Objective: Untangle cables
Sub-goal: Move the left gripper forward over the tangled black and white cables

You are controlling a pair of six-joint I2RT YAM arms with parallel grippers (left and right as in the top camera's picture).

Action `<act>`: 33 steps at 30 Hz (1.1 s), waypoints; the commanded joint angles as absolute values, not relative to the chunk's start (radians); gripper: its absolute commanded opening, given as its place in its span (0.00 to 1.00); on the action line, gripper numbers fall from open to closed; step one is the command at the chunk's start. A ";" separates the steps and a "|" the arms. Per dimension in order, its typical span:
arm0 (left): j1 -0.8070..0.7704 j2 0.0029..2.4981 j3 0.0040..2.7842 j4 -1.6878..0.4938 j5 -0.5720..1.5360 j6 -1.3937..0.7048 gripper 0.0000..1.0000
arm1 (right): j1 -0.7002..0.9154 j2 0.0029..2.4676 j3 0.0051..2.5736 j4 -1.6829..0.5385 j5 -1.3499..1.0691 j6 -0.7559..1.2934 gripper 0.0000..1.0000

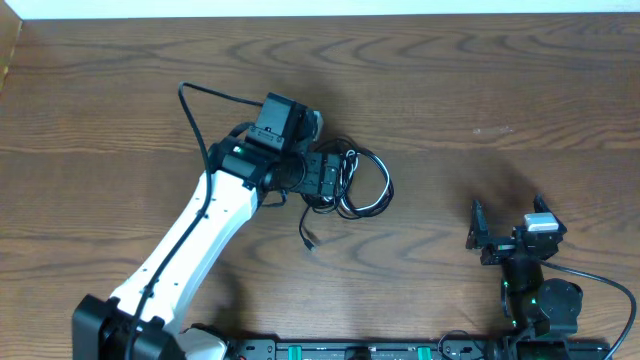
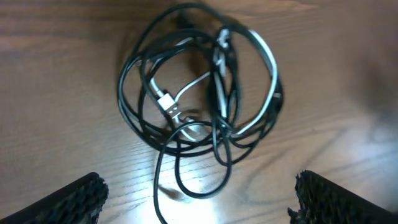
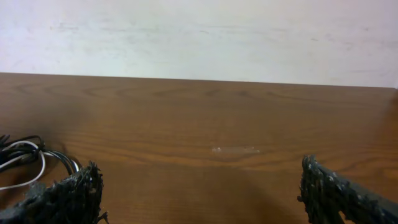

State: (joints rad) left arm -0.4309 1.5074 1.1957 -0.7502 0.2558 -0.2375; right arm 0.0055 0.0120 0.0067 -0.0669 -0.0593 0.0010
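Note:
The cables (image 2: 199, 99) are thin black and white cords wound into one loose tangle on the wooden table, and a white plug end (image 2: 166, 102) shows inside the loops. Overhead, the tangle (image 1: 368, 185) lies at the table's middle, with one black tail (image 1: 306, 235) trailing toward the front. My left gripper (image 1: 335, 180) hovers at the tangle's left edge, and its view shows it open (image 2: 199, 208) over a black loop, gripping nothing. My right gripper (image 1: 508, 214) stands open and empty at the front right, well apart from the cables (image 3: 22, 163). Its wide gap (image 3: 202, 196) frames bare wood.
A thicker black cable (image 1: 195, 110) arcs off my left arm (image 1: 200, 235) over the table. The wooden table (image 1: 500, 90) ends at a pale wall (image 3: 199, 31) at the back. A black rail (image 1: 350, 350) runs along the front edge.

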 commanded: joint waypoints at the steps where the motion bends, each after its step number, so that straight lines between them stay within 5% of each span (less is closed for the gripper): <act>1: -0.452 1.557 1.217 -0.738 0.215 -0.355 0.97 | 0.001 0.006 0.006 -0.071 -0.065 0.019 0.99; 19: -0.527 1.639 1.215 -0.660 0.148 -0.379 0.98 | 0.001 0.006 0.006 -0.071 -0.066 0.019 0.99; 22: -0.533 1.641 1.215 -0.641 0.147 -0.395 0.86 | 0.001 0.006 0.006 -0.071 -0.066 0.019 0.99; 33: -0.555 1.691 1.215 -0.638 0.081 -0.498 0.85 | 0.001 0.006 0.006 -0.071 -0.065 0.019 0.99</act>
